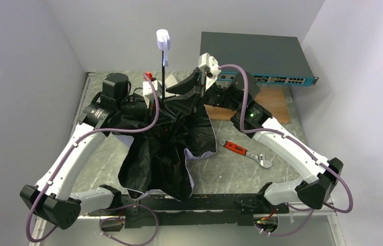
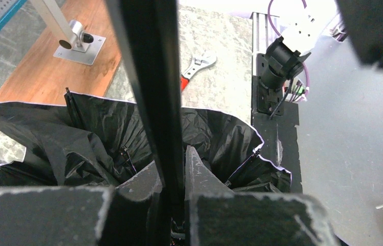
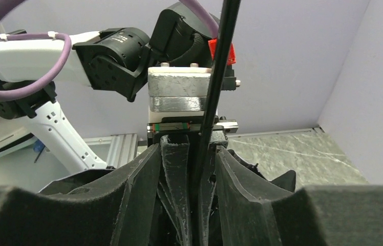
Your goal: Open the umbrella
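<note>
The umbrella stands upright with its small lavender handle (image 1: 163, 40) on top of the thin black shaft (image 1: 164, 72). Its canopy (image 1: 153, 159) lies crumpled around the base, black lining up, with a pale edge showing. My left gripper (image 1: 165, 101) is shut on the shaft low down; in the left wrist view (image 2: 171, 171) both fingers press the shaft (image 2: 153, 77). My right gripper (image 1: 179, 92) comes from the right. In the right wrist view (image 3: 189, 154) its jaws stand apart, straddling the shaft (image 3: 215, 87) and the left gripper's fingers (image 3: 176, 154).
A wrench with a red handle (image 1: 243, 152) lies right of the canopy and also shows in the left wrist view (image 2: 194, 66). A wooden board (image 1: 271, 102) and a dark network switch (image 1: 258, 59) sit at the back right. A metal post foot (image 2: 74, 43) stands on the board.
</note>
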`<action>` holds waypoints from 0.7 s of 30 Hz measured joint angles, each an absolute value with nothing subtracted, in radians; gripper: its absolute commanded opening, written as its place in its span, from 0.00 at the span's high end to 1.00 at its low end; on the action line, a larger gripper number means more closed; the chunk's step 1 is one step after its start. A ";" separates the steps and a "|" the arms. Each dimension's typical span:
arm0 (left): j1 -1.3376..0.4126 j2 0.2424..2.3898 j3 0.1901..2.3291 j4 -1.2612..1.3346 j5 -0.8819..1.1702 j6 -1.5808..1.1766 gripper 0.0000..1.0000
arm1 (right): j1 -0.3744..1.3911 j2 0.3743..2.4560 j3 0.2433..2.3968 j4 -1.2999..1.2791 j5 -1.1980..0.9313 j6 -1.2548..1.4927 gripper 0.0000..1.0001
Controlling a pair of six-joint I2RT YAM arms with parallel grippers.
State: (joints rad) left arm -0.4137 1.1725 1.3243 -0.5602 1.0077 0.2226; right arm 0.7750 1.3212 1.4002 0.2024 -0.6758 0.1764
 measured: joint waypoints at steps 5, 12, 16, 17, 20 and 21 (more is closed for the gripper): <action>-0.434 1.172 1.324 -0.555 1.011 0.221 1.00 | 0.781 1.340 1.400 0.203 -0.681 0.184 0.59; -0.447 1.172 1.324 -0.550 1.015 0.225 1.00 | 0.782 1.377 1.401 0.204 -0.679 0.203 0.71; -0.449 1.172 1.324 -0.563 0.996 0.239 0.81 | 0.783 1.380 1.403 0.197 -0.685 0.221 1.00; -0.448 1.171 1.324 -0.567 0.990 0.245 0.72 | 0.786 1.380 1.404 0.191 -0.680 0.227 1.00; -0.445 1.155 1.314 -0.566 0.978 0.264 0.37 | 0.788 1.380 1.405 0.177 -0.654 0.229 1.00; -0.441 1.145 1.305 -0.566 0.978 0.273 0.29 | 0.789 1.380 1.405 0.168 -0.643 0.229 1.00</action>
